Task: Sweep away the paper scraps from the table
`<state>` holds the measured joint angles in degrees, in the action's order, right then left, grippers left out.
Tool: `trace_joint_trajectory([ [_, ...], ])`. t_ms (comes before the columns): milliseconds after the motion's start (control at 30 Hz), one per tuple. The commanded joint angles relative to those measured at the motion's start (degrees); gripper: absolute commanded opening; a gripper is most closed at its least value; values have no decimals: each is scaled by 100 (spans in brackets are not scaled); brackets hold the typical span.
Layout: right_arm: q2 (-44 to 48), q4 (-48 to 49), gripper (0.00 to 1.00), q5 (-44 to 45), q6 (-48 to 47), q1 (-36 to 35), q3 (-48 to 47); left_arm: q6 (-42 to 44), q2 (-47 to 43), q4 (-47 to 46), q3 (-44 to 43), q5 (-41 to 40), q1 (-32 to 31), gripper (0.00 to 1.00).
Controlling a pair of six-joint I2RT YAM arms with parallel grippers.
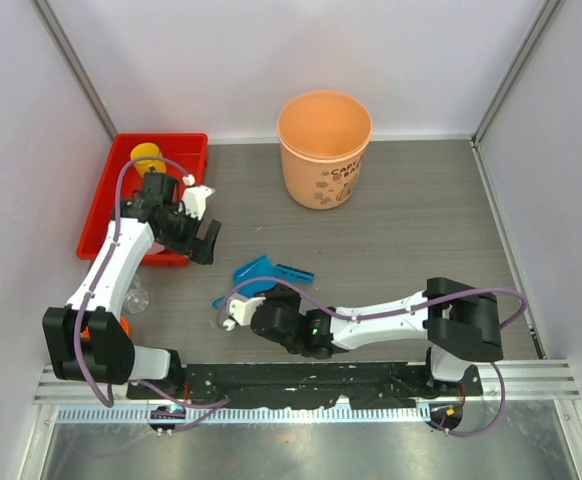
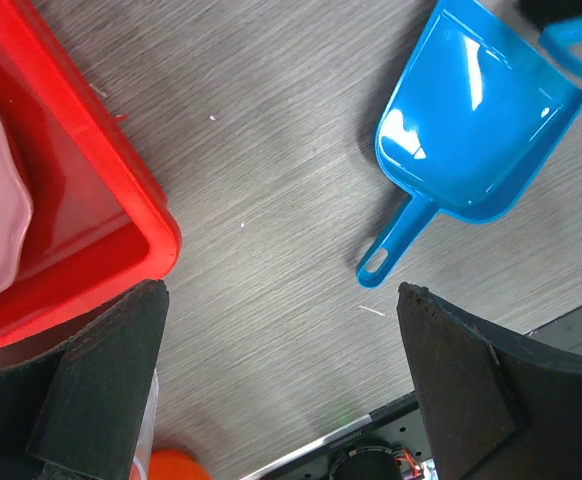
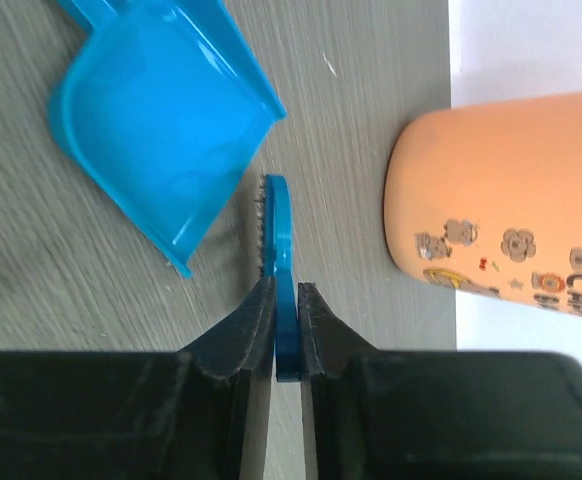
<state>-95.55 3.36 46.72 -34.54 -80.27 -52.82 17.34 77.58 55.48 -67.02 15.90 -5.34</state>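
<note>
No paper scraps show on the table; only tiny white specks lie on it in the left wrist view. A blue dustpan lies near the table's front middle and also shows in the left wrist view and the right wrist view. My right gripper is shut on a thin blue brush, which it holds on edge beside the dustpan; its jaws pinch the handle. My left gripper is open and empty over bare table by the red tray's corner.
A red tray sits at the left with a yellow object inside; its corner shows in the left wrist view. An orange bucket stands at the back middle. A small clear object lies by the left arm.
</note>
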Motion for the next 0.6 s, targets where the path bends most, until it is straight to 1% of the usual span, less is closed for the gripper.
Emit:
trace_joint_trajectory([
  [0,-86,-17,35,-452,360,-94,-614,-12,-15,-275,5,342,95,100],
  [67,-139,-107,43,-453,545,-173,-721,58,11,-187,-21,475,95,100],
  [133,-70,-169,56,-470,589,-243,-756,102,73,-117,-39,510,95,100],
  [167,0,-169,59,-514,633,-296,-748,103,82,-117,-39,510,95,100],
  [200,158,-238,87,-584,685,-314,-756,120,82,-125,-39,493,95,100],
  [267,387,-352,88,-821,956,-323,-826,146,64,-117,-39,510,95,100],
  [300,675,-605,88,-918,1080,-323,-931,181,55,-108,-47,528,95,100],
  [367,1010,-652,88,-1172,1248,-323,-976,199,47,-99,-56,546,95,100],
  [400,1438,-608,88,-1435,1353,-331,-941,208,38,-99,-74,546,95,100],
  [433,1625,-547,88,-1577,1380,-323,-897,208,38,-108,-83,537,104,100],
  [500,2030,-363,88,-1553,1563,-209,-740,173,20,-152,-91,546,104,100],
  [567,2434,-449,88,-1455,1923,158,-686,94,-6,-274,-74,641,95,100],
])
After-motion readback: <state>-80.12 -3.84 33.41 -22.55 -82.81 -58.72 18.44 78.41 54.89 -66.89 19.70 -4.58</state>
